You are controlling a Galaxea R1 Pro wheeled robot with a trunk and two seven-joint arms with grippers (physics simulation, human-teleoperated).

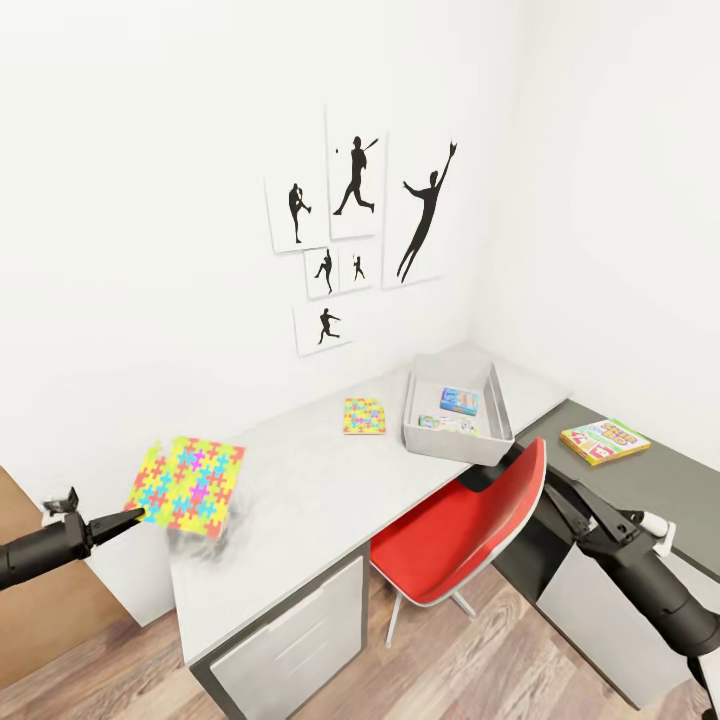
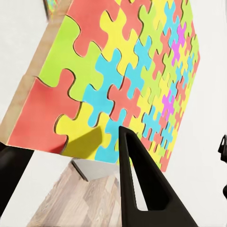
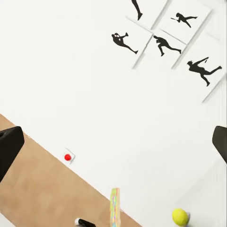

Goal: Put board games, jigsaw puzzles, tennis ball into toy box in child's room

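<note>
White wall with black silhouette posters (image 3: 165,40) far ahead of the right gripper's spread fingertips (image 3: 9,149); beyond them, tennis ball (image 3: 179,216), jigsaw puzzle (image 3: 114,208) seen edge-on, red dot (image 3: 67,157) on a wall plate

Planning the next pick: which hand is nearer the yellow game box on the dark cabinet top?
Right. The right hand hangs just short of the yellow game box; the left hand is across the desk, gripping a jigsaw puzzle.

A child's room: athlete posters (image 1: 355,225), a red chair (image 1: 465,535), toys on the desk (image 1: 300,500).
</note>
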